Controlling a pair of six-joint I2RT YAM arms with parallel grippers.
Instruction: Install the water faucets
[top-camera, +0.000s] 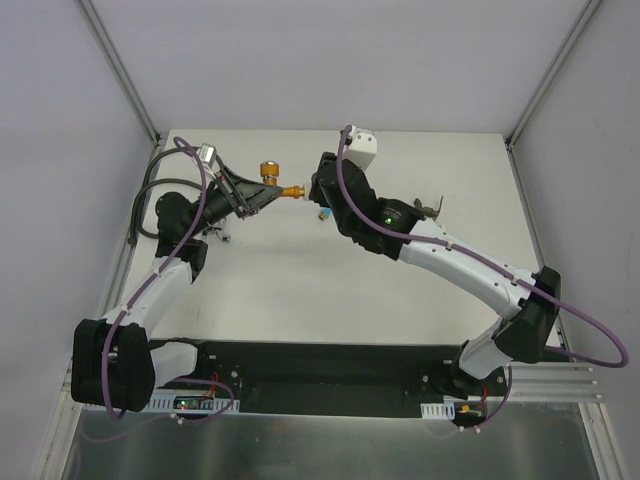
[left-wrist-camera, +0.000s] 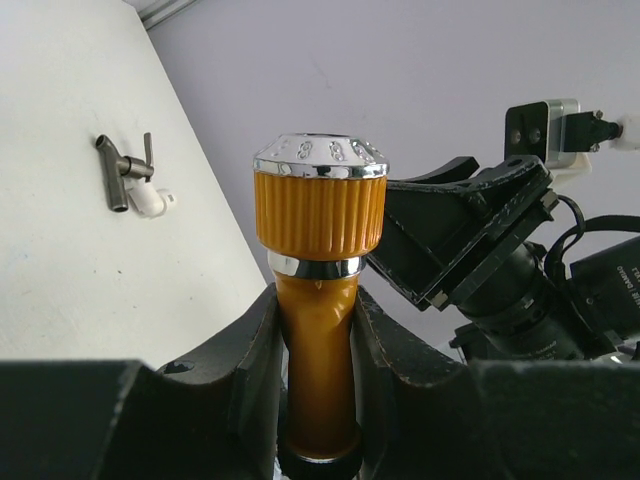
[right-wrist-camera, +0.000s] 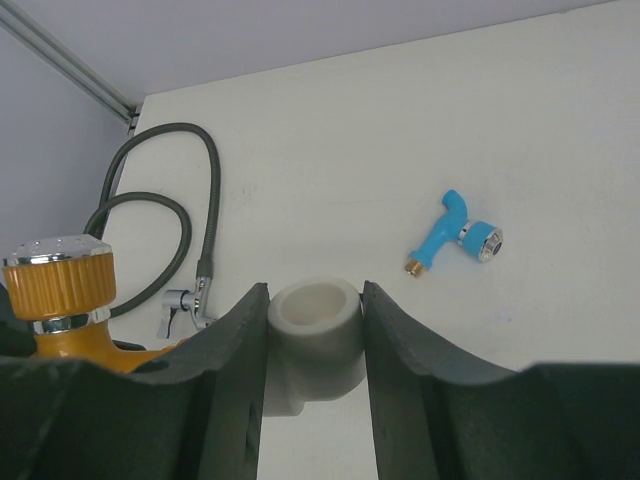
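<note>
My left gripper is shut on the shiny orange faucet and holds it above the table, its ribbed knob with a silver cap sticking out past the fingers. My right gripper is shut on a white elbow fitting, close to the orange faucet's threaded end. In the right wrist view the orange faucet shows at the left. The blue faucet lies on the table under the right wrist. The dark grey-brown faucet lies with a white elbow at its end.
A long black hose with a silver end fitting loops at the table's left edge. The grey-brown faucet lies behind the right arm. Grey walls and metal frame posts enclose the white table.
</note>
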